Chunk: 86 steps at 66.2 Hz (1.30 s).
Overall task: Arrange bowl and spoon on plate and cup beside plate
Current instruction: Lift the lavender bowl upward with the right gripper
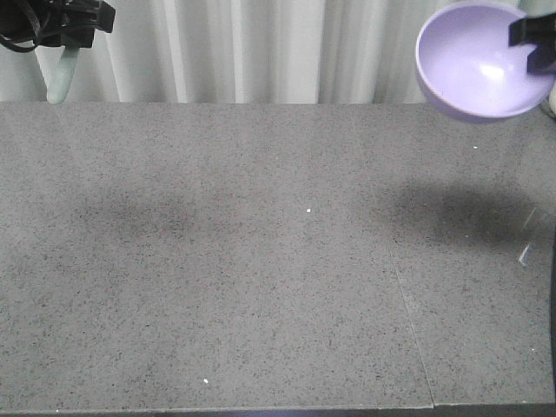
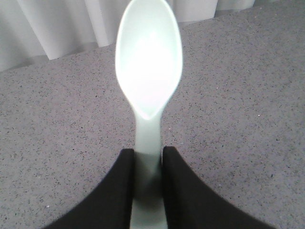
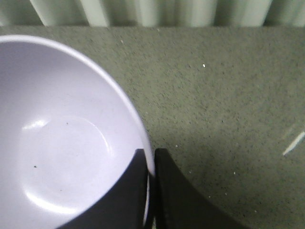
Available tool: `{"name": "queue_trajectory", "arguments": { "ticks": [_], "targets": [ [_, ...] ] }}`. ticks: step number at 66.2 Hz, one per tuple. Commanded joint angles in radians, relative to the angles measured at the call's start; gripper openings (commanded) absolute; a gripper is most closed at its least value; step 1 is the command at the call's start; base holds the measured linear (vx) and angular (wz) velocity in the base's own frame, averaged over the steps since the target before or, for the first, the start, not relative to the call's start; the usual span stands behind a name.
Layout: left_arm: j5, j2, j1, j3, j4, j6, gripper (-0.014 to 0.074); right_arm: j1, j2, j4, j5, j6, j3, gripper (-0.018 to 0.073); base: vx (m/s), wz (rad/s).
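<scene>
Tabletop (image 1: 261, 261); tools (image 2: 147, 153) (image 3: 150, 153) tight on spoon (image 2: 148, 62), bowl (image 3: 62, 143)

soft light, two dim shadows on the table (image 1: 261, 287), spoon (image 2: 148, 62) overexposed.

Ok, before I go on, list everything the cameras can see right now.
bowl: one, lavender, nothing in it, held in the air over the table's far right.
spoon: one, pale mint green, held in the air at the far left.
table: one, grey speckled, below both arms.
curtain: one, white, pleated, behind the table's far edge.
left hand: one, black, shut on the spoon's handle.
right hand: one, black, shut on the bowl's rim, one finger inside and one outside.
</scene>
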Motion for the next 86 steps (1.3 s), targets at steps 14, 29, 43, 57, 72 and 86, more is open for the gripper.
{"name": "queue_trajectory", "arguments": {
  "ticks": [14, 29, 43, 57, 72, 86],
  "targets": [
    [-0.066, -0.045, -0.005, -0.031, -0.008, 0.0, -0.0006, -0.003, -0.117, 0.02, -0.066, -0.021, -0.031, -0.0006, 0.0, 0.0],
    [-0.062, -0.045, -0.005, -0.031, -0.008, -0.001, -0.0006, -0.003, -0.12, 0.001, -0.047, -0.019, -0.031, -0.0006, 0.0, 0.0],
    [-0.062, -0.045, -0.005, -0.031, -0.008, -0.001, -0.0006, -0.003, -0.12, 0.002, -0.047, -0.019, -0.031, -0.0006, 0.0, 0.0],
    [-0.062, -0.045, -0.005, -0.031, -0.008, -0.001, -0.0006, -0.003, -0.12, 0.002, -0.047, -0.015, -0.031, -0.0006, 0.0, 0.0],
    [-0.062, -0.045, -0.005, -0.031, -0.008, -0.001, -0.0006, -0.003, -0.12, 0.002, -0.047, -0.015, -0.031, -0.0006, 0.0, 0.0],
    [-0.062, -0.045, -0.005, -0.031, -0.008, -0.001, -0.0006, -0.003, -0.12, 0.002, -0.047, -0.012, -0.031, -0.0006, 0.0, 0.0]
  ]
}}
